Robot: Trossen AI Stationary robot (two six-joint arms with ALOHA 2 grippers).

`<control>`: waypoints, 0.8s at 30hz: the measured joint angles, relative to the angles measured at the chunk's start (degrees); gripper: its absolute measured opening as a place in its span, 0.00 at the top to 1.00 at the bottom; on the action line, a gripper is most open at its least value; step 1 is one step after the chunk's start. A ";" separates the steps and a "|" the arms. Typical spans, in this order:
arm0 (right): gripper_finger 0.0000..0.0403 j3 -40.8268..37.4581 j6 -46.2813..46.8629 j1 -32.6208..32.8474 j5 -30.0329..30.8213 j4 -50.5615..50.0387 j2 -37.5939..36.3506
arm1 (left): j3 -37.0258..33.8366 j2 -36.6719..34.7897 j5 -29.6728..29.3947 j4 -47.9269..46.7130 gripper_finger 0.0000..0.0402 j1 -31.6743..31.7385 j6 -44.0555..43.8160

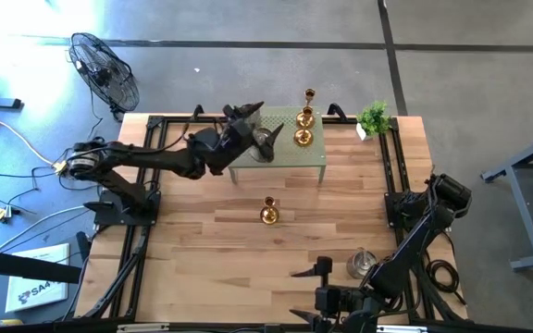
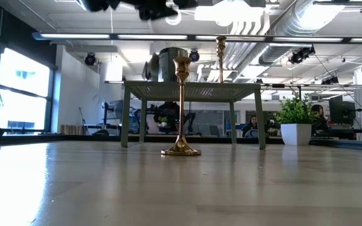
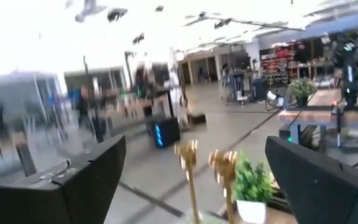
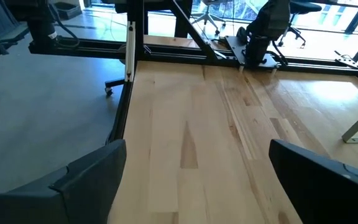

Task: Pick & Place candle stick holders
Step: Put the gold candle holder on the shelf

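We see even daylight in the high view, with glare on the floor point(image 1: 109, 18) at upper left. Low view is backlit: ceiling lights point(image 2: 231, 12) are blown out at top centre and sheen lies across the counter point(image 2: 181, 188). Left wrist view is motion-blurred and overexposed across its upper half. Right wrist view is sharp, with bright windows point(image 4: 229, 9) along the top edge.

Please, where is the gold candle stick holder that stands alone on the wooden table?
In the high view the lone gold candle stick holder stands upright near the middle of the table, just in front of the green stand and apart from it.
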 joint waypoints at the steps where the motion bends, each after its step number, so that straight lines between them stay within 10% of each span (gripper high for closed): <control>1: 0.03 0.01 0.01 0.00 0.18 -0.09 0.00 | 0.78 -0.84 0.03 -0.32 0.06 -0.89 3.93; 9: 0.03 0.00 4.95 0.07 2.24 -4.84 -0.02 | 8.62 -10.72 -0.11 -16.18 0.06 -11.90 17.30; 24: 0.03 0.00 10.59 2.12 11.23 -8.58 -0.02 | 15.05 -23.63 17.83 -76.24 0.06 -21.16 -13.12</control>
